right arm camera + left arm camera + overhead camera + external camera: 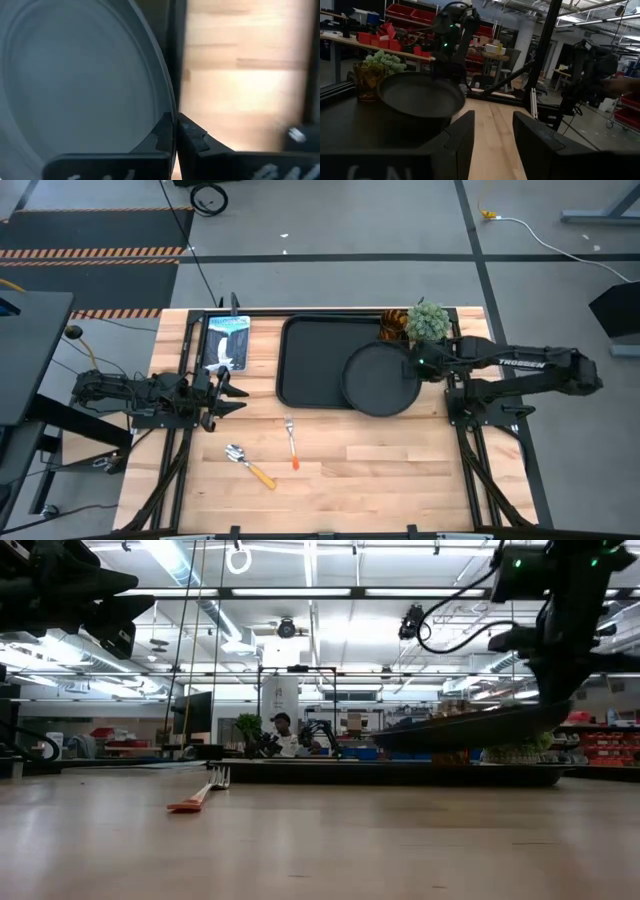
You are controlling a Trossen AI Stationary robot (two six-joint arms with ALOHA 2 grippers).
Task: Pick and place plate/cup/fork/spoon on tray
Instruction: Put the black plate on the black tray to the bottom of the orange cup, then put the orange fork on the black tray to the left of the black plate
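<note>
The round black plate hangs over the right near corner of the black tray, held by my right gripper, which is shut on its rim. The amber cup stands at the tray's far right corner, beside a green potted plant. The fork and the spoon lie flat on the wood nearer the front edge. My left gripper is open and empty, left of the tray. My right gripper pinches the plate's raised rim between its two fingers, one on the inner face and one on the outer. It comes from the table's right side at the plate's right edge. The plate is lifted clear of the tray and tilted, its free left side lower.
A white and blue card lies at the back left, beside the tray. Bare wood lies in front of the tray around the fork and spoon. A person sits far behind the table.
</note>
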